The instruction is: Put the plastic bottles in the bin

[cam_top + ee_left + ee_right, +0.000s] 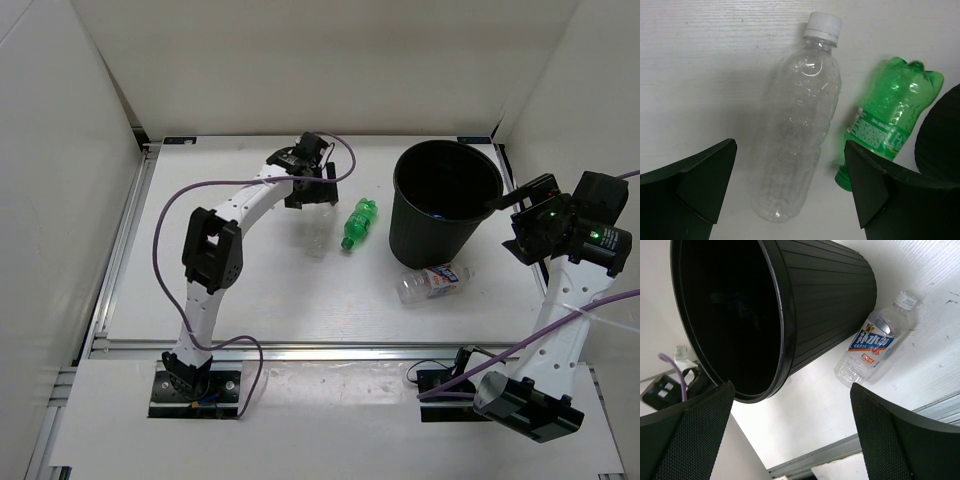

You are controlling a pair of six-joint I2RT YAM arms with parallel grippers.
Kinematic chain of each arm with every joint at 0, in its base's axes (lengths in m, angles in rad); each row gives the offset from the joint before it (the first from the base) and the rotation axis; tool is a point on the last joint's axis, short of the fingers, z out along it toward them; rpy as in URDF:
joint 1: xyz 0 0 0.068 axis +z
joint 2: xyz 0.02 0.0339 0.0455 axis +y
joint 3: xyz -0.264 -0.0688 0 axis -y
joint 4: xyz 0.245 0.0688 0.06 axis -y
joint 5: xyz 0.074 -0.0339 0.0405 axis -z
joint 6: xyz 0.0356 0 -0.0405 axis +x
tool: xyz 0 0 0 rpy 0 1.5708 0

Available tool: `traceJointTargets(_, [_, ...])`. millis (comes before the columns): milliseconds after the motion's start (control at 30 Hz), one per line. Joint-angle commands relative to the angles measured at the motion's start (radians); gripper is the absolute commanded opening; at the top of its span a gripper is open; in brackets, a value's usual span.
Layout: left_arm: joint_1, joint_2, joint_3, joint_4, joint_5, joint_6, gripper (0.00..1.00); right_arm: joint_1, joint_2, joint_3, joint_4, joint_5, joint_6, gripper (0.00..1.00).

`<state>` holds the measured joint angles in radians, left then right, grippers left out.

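The plain clear bottle (800,125) lies on the table, white cap pointing away, between and below the open fingers of my left gripper (790,192). In the top view it is faint (316,240), just in front of the left gripper (306,192). The green bottle (890,120) lies beside it on the right (358,222). The black bin (440,235) stands upright at the back right. A labelled bottle (433,282) lies in front of the bin (872,342). My right gripper (503,205) is open and empty beside the bin's rim (782,315). A blue patch shows inside the bin.
White walls close in the table at the back and on both sides. A metal rail (330,350) runs along the table's front edge. The bin's dark wall (940,135) shows at the right edge of the left wrist view. A purple cable (200,195) loops off the left arm.
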<state>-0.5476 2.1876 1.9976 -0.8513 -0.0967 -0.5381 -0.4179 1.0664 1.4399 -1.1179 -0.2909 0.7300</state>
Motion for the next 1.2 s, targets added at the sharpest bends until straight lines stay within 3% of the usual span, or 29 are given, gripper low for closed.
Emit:
traceJointTargets(0, [0.005, 0.023, 0.037, 0.034, 0.003, 0.02, 1.0, -0.002, -0.011, 0.037, 0.038, -0.017, -0.029, 1.0])
traceJointTargets(267, [0.005, 0.116, -0.019, 0.034, 0.086, 0.075, 0.96, -0.002, -0.002, 0.108, 0.02, -0.016, -0.06, 1.0])
traceJointTargets(333, [0.017, 0.132, -0.019, 0.034, 0.133, 0.075, 0.85, -0.002, -0.002, 0.108, 0.02, -0.007, -0.069, 1.0])
traceJointTargets(367, [0.017, 0.132, -0.019, 0.034, 0.153, 0.066, 0.69, -0.002, -0.002, 0.108, 0.009, -0.007, -0.069, 1.0])
traceJointTargets(433, [0.029, 0.132, -0.01, 0.034, 0.163, 0.066, 0.55, -0.002, -0.002, 0.097, 0.009, -0.007, -0.069, 1.0])
traceJointTargets(533, [0.061, 0.074, 0.038, 0.025, 0.132, 0.014, 0.54, -0.002, -0.002, 0.086, 0.009, -0.007, -0.06, 1.0])
traceJointTargets(633, [0.093, -0.027, 0.197, 0.014, 0.08, -0.065, 0.54, -0.002, -0.022, 0.06, 0.009, -0.007, -0.05, 1.0])
traceJointTargets(733, [0.097, -0.147, 0.289, 0.137, 0.097, -0.115, 0.54, -0.002, -0.04, 0.031, 0.009, -0.016, -0.05, 1.0])
traceJointTargets(767, [0.097, -0.164, 0.311, 0.252, 0.116, -0.128, 0.54, -0.002, -0.04, 0.022, 0.018, -0.016, -0.05, 1.0])
traceJointTargets(867, [0.035, -0.106, 0.501, 0.389, 0.242, -0.158, 0.52, -0.002, -0.049, -0.001, 0.018, -0.027, -0.041, 1.0])
traceJointTargets(933, [-0.014, 0.014, 0.666, 0.497, 0.339, -0.238, 0.52, -0.002, -0.06, -0.001, 0.018, -0.048, -0.041, 1.0])
traceJointTargets(1000, [-0.06, 0.055, 0.691, 0.57, 0.339, -0.25, 0.52, -0.002, -0.071, 0.008, 0.018, -0.048, -0.041, 1.0])
traceJointTargets(1067, [-0.126, 0.02, 0.542, 0.717, 0.339, -0.25, 0.52, -0.002, -0.08, 0.025, 0.018, -0.048, -0.05, 1.0])
traceJointTargets(1167, [-0.199, 0.098, 0.622, 0.747, 0.333, -0.217, 0.53, -0.002, -0.091, 0.069, -0.005, -0.037, -0.089, 1.0])
